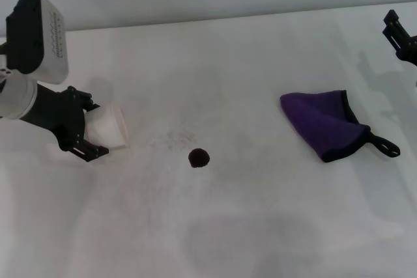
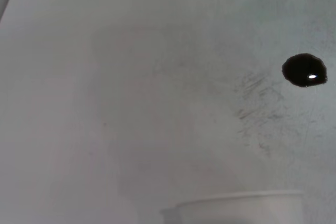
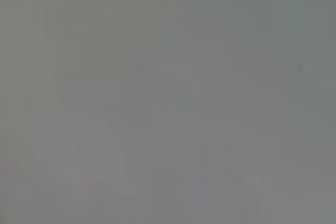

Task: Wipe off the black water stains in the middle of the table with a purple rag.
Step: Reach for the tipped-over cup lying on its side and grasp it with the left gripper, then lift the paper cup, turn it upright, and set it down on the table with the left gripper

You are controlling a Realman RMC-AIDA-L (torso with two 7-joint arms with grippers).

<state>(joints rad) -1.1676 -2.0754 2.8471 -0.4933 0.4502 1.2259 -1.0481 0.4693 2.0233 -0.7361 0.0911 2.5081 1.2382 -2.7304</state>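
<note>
Stain point(image 1: 199, 157) is sitting mid-counter point(image 1: 247, 226) in the head view, the rag point(image 1: 322, 124) lying well right of it. Left claw point(image 1: 88, 128) is gripping a paper cup point(image 1: 112, 125); right claw point(image 1: 399, 36) is hovering far right, its jaws open. Left wrist view is showing the stain point(image 2: 304, 70) and cup rim point(image 2: 239, 203).

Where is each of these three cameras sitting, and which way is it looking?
Head view: on the robot's head, looking forward and down at the table, black water stain and purple rag; left gripper around a paper cup, right gripper at the edge.
Left wrist view: faces the tabletop; shares the stain and cup rim.
Right wrist view: only bare grey surface.
</note>
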